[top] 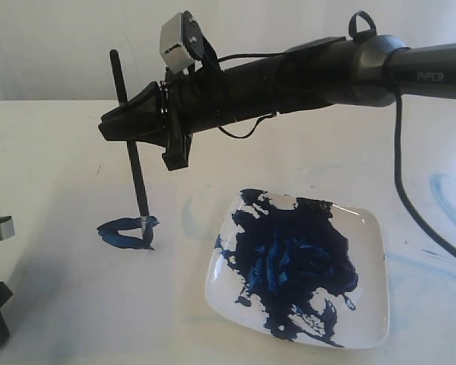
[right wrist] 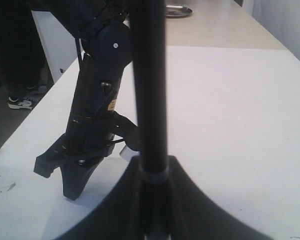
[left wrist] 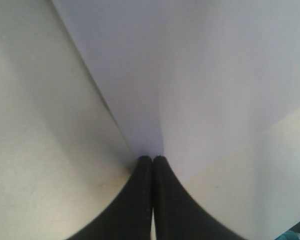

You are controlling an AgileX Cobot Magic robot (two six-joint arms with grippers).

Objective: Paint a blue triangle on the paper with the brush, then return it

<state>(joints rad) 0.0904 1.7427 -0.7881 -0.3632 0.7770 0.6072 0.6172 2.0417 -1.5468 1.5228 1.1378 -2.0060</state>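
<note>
Fingers (left wrist: 135,200) of my left gripper (left wrist: 152,161) pinch shut on an edge of the paper (left wrist: 205,75), and moving right I see the right gripper (top: 120,125) clamping the brush (top: 134,163) nearly upright, bristles touching the blue triangle (top: 125,234), paint-smeared plate (top: 368,228) just beyond.

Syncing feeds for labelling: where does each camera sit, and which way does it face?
Exterior: off the arms, facing the glossy white square plate; the right gripper holds the black-handled paintbrush upright.
Left wrist: on the left arm, looking past the shut left gripper at the pale sheet of paper.
Right wrist: on the right arm, looking past gripper and paintbrush toward the left arm.
Exterior and right wrist share the paintbrush.
</note>
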